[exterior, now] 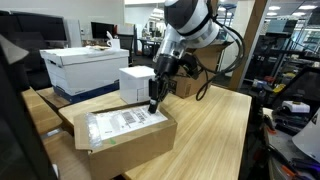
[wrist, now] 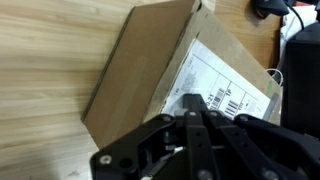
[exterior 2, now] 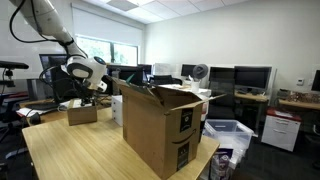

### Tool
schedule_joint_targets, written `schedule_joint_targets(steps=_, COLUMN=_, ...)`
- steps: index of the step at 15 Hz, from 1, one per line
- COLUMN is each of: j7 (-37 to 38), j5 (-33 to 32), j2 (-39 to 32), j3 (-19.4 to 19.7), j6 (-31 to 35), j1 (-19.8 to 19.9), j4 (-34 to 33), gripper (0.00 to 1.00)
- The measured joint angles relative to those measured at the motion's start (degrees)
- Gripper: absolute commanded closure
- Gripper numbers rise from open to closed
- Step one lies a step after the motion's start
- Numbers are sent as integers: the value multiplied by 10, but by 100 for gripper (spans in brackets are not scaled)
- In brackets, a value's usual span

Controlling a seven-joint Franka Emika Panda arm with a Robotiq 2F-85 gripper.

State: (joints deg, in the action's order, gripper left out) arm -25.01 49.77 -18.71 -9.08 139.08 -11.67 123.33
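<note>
Gripper, jaws shut on nothing, points down at the label atop the box near the table corner: stiff cardboard, probably light, slick on top, likely best gripped at an edge.

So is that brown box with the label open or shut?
Shut: the labelled box has a flat top in the wrist view, with no flaps raised.
</note>
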Motion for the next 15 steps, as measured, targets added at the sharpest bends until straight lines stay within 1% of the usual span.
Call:
schedule_joint_targets(steps=1, j7=9, j5=-28, j2=-3, j3=-2, j6=5, j1=-3, j4=-3, gripper=98)
schedule_joint_targets(steps=2, j7=29, j5=-78, j2=-7, j3=-4, j6=7, j1=-8, j4=-10, gripper=98)
schedule_joint_targets(steps=3, j7=47, j5=-111, j2=-9, j3=-5, j6=7, j1=-12, j4=-15, gripper=98)
schedule_joint_targets(steps=4, j7=81, j5=-176, j2=-13, j3=-5, j6=6, j1=-20, j4=-23, gripper=97)
schedule_joint_targets(steps=8, j7=163, j5=-322, j2=-22, j3=-6, j6=1, j1=-38, j4=-39, gripper=97)
schedule_joint_targets(steps=11, j7=209, j5=-416, j2=-26, j3=-5, j6=-13, j1=-48, j4=-50, gripper=97)
schedule_joint_targets(steps=15, j7=218, j5=-505, j2=-29, j3=1, j6=-48, j1=-50, j4=-58, gripper=98)
